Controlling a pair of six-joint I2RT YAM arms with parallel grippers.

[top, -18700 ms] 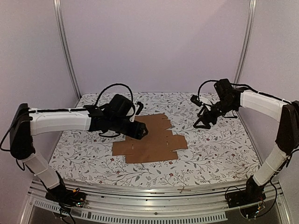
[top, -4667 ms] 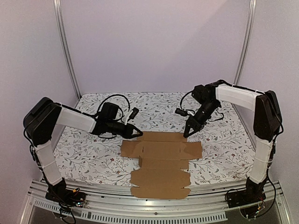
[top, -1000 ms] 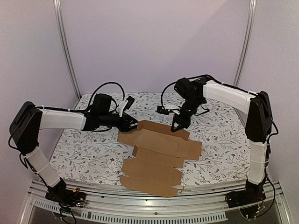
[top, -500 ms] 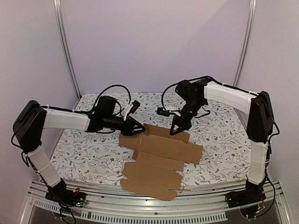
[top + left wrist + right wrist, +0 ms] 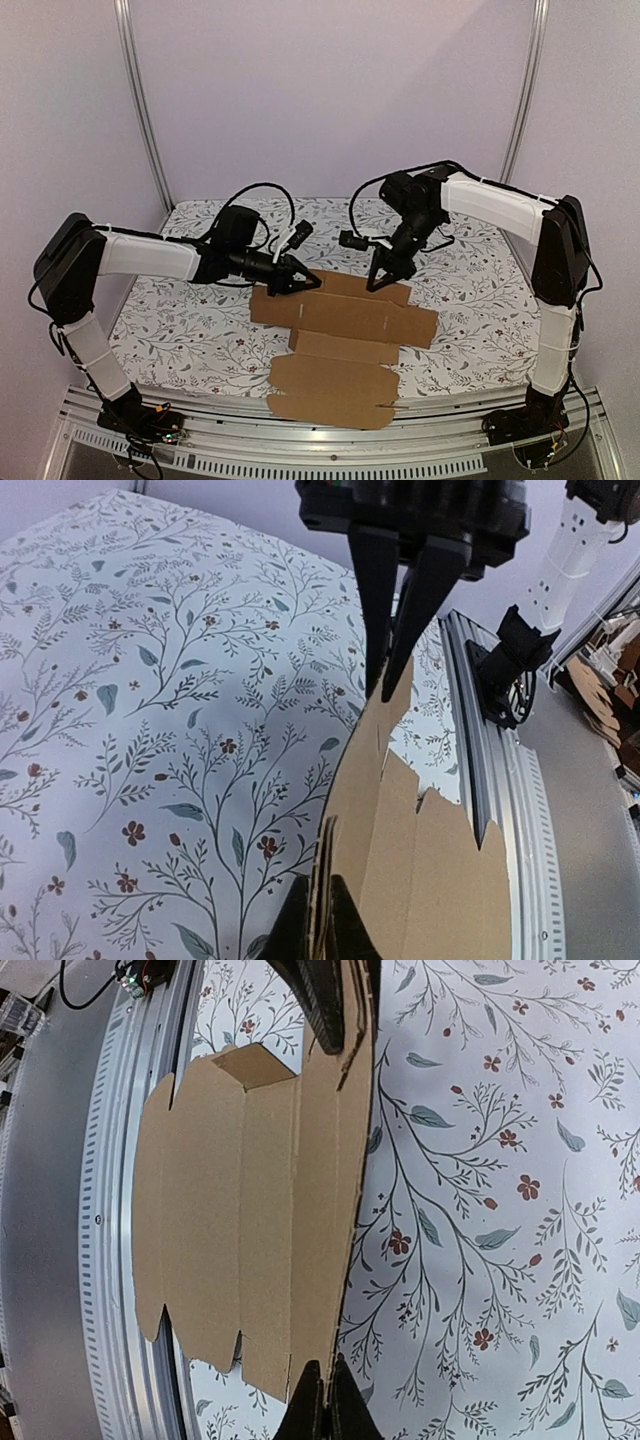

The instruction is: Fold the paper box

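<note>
The paper box is a flat brown die-cut sheet held up over the middle of the table, its near flaps reaching the front rail. My left gripper is shut on the sheet's far-left edge; in the left wrist view the cardboard edge runs out from between that gripper's jaws. My right gripper is shut on the far edge a little to the right. The right wrist view shows the sheet stretching away from the pinch of that gripper. The far edge is held well above the cloth.
A floral tablecloth covers the table. An aluminium rail runs along the near edge, under the sheet's lowest flap. Upright frame posts stand at the back corners. The right arm's base appears in the left wrist view.
My left gripper moved right and closed on the sheet's far-left edge. The sheet swung round, squarer to the table. The right gripper moved left and closed on the far edge.
</note>
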